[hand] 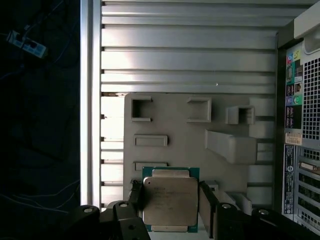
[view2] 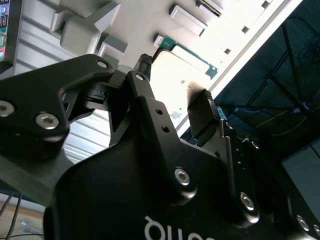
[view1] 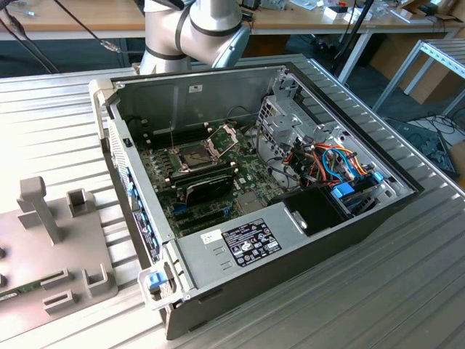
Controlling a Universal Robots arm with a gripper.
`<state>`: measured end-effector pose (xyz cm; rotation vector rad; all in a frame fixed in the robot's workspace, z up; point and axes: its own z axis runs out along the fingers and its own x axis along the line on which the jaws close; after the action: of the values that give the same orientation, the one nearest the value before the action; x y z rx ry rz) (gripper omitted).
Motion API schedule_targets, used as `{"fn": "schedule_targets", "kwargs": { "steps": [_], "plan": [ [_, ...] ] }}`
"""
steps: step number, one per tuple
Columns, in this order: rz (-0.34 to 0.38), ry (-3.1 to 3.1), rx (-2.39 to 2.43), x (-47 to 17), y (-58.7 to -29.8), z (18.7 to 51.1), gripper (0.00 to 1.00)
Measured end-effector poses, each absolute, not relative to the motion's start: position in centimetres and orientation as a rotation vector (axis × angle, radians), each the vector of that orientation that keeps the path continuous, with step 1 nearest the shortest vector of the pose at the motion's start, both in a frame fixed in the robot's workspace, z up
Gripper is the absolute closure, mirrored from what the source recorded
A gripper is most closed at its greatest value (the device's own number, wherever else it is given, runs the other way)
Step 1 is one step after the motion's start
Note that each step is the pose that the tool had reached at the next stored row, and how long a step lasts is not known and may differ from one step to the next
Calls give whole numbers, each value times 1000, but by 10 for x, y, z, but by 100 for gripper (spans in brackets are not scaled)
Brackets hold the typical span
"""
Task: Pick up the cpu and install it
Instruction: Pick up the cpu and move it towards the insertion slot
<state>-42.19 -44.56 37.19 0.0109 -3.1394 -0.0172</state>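
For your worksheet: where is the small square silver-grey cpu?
In the first wrist view, the cpu is held above the grey fixture plate, in the black gripper.

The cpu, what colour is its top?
Dull silver-grey, with a thin green edge around it. The cpu shows best in the first wrist view.

One cpu [hand: 169, 202], one gripper [view2: 174, 80], one fixture plate [hand: 180, 130], one computer case [view1: 189, 98].

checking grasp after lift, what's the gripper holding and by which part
the gripper holds two opposite edges of the cpu above the grey fixture
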Motion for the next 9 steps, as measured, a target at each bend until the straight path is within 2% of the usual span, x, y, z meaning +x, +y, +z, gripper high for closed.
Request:
{"fn": "schedule_targets", "kwargs": {
  "steps": [9],
  "plan": [
    [-17,-3139,11,-422,-446,375,45]
  ]
}}
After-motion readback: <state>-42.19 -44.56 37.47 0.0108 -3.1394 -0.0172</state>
